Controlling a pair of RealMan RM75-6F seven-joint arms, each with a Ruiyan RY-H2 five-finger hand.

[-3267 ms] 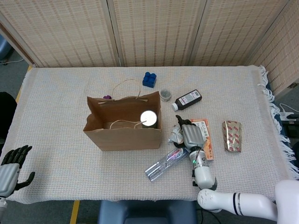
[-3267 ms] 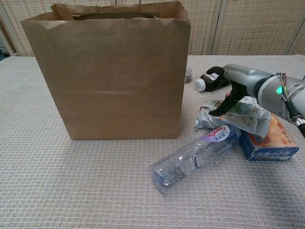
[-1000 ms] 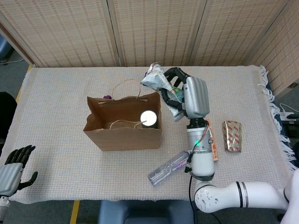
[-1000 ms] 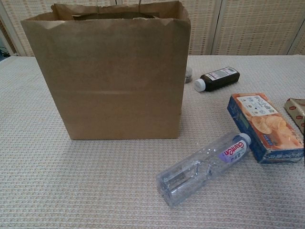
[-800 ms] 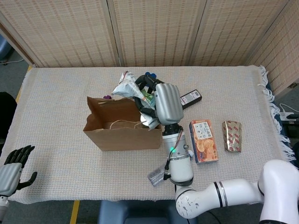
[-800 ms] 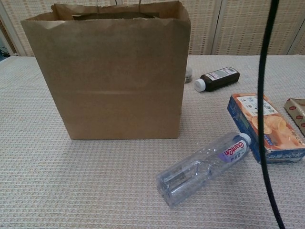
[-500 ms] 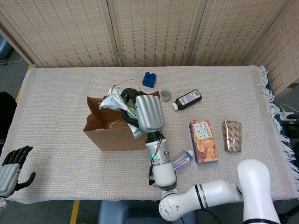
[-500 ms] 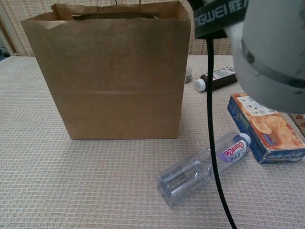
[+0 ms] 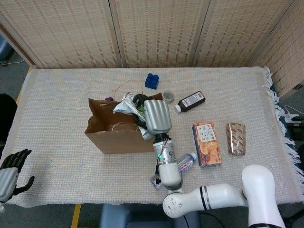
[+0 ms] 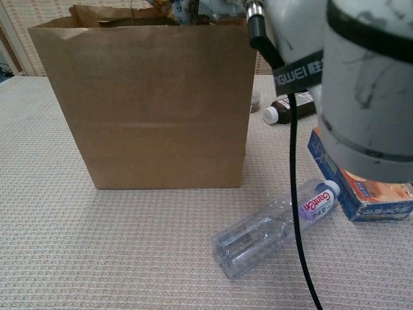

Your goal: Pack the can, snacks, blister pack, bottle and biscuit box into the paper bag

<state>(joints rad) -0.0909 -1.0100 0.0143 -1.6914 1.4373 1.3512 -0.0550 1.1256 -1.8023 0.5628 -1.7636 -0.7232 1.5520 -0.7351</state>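
Crinkled silver snack packet is gripped by the right hand right over the open mouth of the brown paper bag — in the chest view its foil edge just shows above the bag's rim. On the counter, the clear plastic water bottle lies on its side in front of the bag, with the orange-and-blue biscuit box just beside its cap end. A dark brown medicine bottle lies farther back, and a foil blister pack sits right of the box. The left hand holds nothing — fingers spread — at the counter's near left corner.
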